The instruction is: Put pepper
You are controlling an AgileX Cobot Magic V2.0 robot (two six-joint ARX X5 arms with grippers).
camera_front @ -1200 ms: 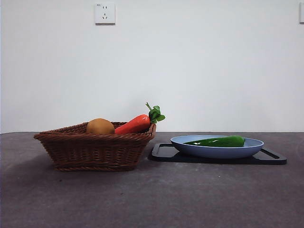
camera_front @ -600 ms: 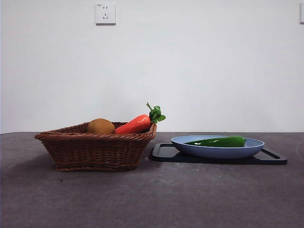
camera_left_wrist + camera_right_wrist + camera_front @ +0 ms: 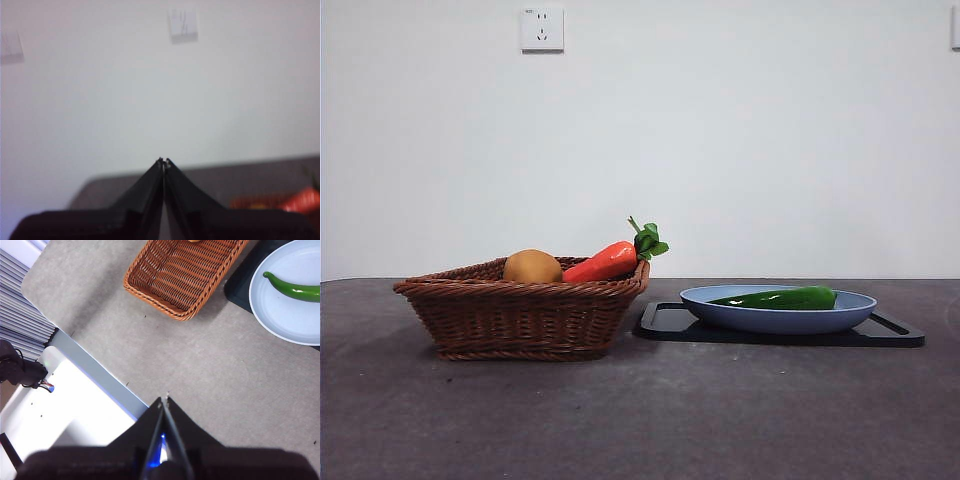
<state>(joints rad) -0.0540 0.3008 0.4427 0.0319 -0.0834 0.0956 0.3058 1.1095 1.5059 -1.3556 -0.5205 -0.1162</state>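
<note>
Pepper (image 3: 782, 298) lies in blue plate (image 3: 720, 305). Likely light, glossy, prob. slippery, rolls; grip mid-body across width. Left gripper (image 3: 164, 161), right gripper (image 3: 164, 399): jaws together, both well off.

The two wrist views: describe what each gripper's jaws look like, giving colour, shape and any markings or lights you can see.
The left gripper has two matte black jaws, broad at the base and tapering to a narrow tip, with no markings visible; the picture is blurred. The right gripper has the same black, wedge-shaped jaws, with a small blue glow in the slit near their base. No cables or labels show on either.
</note>
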